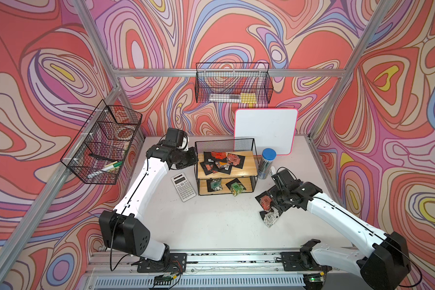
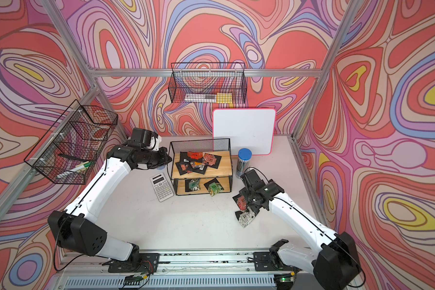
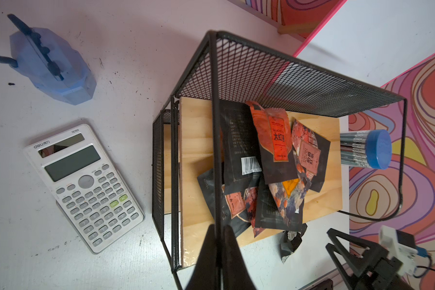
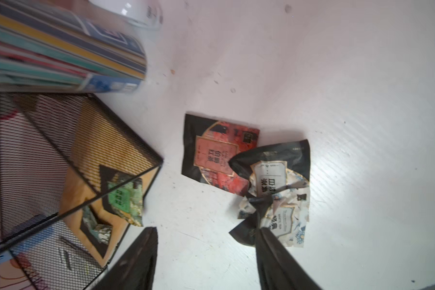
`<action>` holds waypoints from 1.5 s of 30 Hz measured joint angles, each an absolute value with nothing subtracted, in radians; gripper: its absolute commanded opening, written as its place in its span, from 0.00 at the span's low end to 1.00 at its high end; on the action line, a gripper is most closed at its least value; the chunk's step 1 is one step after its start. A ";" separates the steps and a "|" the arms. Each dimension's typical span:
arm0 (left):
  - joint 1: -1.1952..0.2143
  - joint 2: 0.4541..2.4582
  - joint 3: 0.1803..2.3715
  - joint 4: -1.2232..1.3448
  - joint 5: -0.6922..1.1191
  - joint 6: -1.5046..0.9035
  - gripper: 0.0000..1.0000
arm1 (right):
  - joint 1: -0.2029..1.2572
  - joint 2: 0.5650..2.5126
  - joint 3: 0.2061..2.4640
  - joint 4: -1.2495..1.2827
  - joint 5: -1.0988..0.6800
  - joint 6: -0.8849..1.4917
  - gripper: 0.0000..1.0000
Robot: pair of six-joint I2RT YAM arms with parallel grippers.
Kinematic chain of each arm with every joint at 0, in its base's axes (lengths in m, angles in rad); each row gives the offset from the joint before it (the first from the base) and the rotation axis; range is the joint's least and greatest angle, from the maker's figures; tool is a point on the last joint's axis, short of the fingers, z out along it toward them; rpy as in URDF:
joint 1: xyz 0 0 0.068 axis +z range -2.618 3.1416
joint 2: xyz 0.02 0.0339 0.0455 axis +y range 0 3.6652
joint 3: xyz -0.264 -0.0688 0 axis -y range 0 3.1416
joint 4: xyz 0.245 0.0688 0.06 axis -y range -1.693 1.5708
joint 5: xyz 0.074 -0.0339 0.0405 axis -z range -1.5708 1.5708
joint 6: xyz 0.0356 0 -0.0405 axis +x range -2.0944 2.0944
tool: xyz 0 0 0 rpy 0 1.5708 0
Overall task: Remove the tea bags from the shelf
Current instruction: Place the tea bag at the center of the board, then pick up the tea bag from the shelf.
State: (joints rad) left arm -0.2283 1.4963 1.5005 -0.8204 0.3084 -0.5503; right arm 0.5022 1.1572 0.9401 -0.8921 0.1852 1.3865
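Observation:
The shelf stands mid-table. Several tea bags lie heaped on its top board. Two green ones rest on the lower board. My left gripper is shut on a wire of the shelf's left-hand frame. A red tea bag and crumpled white ones lie on the table to the right of the shelf. Just above them my right gripper hangs open and empty. One finger overlaps a white bag's corner.
A calculator lies left of the shelf. A blue-lidded tube of pencils stands at its right, and a whiteboard leans behind. Wire baskets hang on the back wall and the left wall. A blue object sits beyond the calculator.

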 measured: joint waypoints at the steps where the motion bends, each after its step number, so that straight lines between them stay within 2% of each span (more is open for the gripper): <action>1: -0.228 1.496 1.501 -0.820 0.308 -0.550 0.00 | 0.502 1.156 0.977 -0.908 0.210 1.368 0.70; 9: -0.228 1.496 1.501 -0.820 0.309 -0.550 0.00 | 0.502 1.180 1.241 -0.981 0.363 1.177 0.70; 14: -0.228 1.496 1.501 -0.820 0.309 -0.550 0.00 | 0.503 1.232 1.356 -0.950 0.385 1.009 0.70; 20: -0.228 1.496 1.501 -0.820 0.308 -0.550 0.00 | 0.528 1.332 1.461 -0.887 0.338 0.813 0.68; 28: -0.228 1.496 1.501 -0.820 0.309 -0.550 0.00 | 0.635 1.504 1.654 -0.856 0.242 0.632 0.68; 36: -0.228 1.497 1.501 -0.820 0.309 -0.550 0.00 | 0.664 1.746 1.906 -0.916 0.144 0.534 0.68; 45: -0.228 1.500 1.504 -0.821 0.309 -0.550 0.00 | 0.710 1.978 2.135 -1.005 0.126 0.474 0.69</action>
State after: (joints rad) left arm -0.2283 1.4998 1.5043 -0.8211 0.3088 -0.5503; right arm 0.7097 1.9781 2.1353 -1.0046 0.1261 0.4736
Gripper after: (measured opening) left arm 0.085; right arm 0.684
